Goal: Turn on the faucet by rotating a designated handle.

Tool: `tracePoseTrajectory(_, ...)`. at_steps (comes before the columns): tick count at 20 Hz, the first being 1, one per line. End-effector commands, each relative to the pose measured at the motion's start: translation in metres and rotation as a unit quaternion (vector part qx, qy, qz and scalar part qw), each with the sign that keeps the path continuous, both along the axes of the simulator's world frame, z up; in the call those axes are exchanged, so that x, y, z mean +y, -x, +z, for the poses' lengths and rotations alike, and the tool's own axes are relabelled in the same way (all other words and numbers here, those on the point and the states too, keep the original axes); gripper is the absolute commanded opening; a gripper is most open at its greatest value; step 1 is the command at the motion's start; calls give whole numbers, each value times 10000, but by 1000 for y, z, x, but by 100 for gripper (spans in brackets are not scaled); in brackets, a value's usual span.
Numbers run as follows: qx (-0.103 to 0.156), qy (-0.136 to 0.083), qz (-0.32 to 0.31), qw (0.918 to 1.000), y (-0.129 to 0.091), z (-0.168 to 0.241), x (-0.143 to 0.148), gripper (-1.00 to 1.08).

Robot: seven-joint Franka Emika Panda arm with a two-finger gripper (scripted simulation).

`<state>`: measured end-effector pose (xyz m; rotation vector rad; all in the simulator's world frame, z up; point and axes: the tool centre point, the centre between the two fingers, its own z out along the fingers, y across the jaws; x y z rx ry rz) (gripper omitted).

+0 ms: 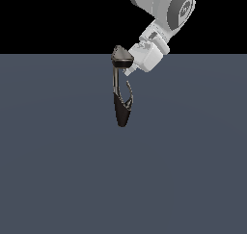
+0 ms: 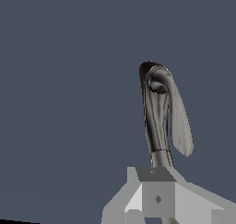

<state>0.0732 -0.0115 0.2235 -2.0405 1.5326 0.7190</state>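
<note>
The faucet (image 1: 121,110) stands upright mid-scene on the flat grey floor: a dark tapered body, a thin stem and a cone-shaped head (image 1: 121,57). Its handle (image 1: 129,96), a thin curved silvery lever, branches off the body toward the exterior view's right. My gripper (image 1: 129,70) hangs beside the cone head, just above the handle's tip, without visibly touching it. In the wrist view the faucet (image 2: 154,112) runs away from the camera, with the handle (image 2: 180,126) as a pale blade alongside it. The gripper (image 2: 156,191) shows as one joined block with no gap, so it is shut on nothing.
The white robot arm (image 1: 161,6) comes down from the exterior view's upper right. A plain grey floor (image 1: 58,170) surrounds the faucet, and a black background lies behind it.
</note>
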Motion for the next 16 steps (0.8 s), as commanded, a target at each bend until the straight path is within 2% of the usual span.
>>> tracePoseTrajectory(1, 127, -75, -209, 9997, -7, -15, -2, -100)
tracePoseTrajectory(8, 344, -192, -541, 9978, -16, -41, -6, -100)
tracePoseTrajectory(16, 378, -208, -588, 9973, -17, -45, -7, -100)
